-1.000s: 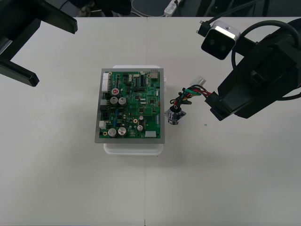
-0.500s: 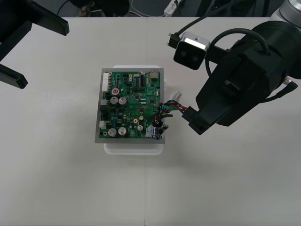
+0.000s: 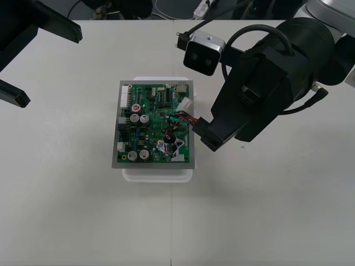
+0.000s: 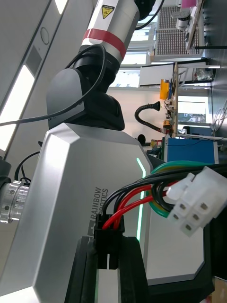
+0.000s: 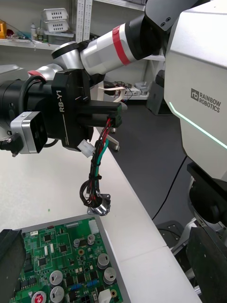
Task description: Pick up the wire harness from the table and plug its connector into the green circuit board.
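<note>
Light desk (image 3: 83, 210) takes up most of the front frame, with a dark floor strip along the top edge. Right arm comes in from the upper right. The right gripper (image 3: 202, 130) sits just right of frame centre, at the right edge of the board. Its fingers (image 4: 135, 272) are clamped on the harness's black plug (image 4: 109, 241), with red and black wires leading out of it.

Left gripper (image 3: 52, 66) is parked in the upper left of the frame, fingers (image 5: 9, 258) spread wide and holding nothing.

Green circuit board (image 3: 152, 130) sits on its white base (image 3: 158, 173), centre frame, slightly left.

Wire harness (image 3: 177, 119) is off the desk and hangs from the right gripper over the right half of the board. A white connector (image 3: 185, 105) on the bundle is over the board's upper right area. The metal socket (image 3: 168, 145) dangles at the low end, over the board's lower right area. Can't tell whether it touches the board. Plug is in the fingers, not in the board.
</note>
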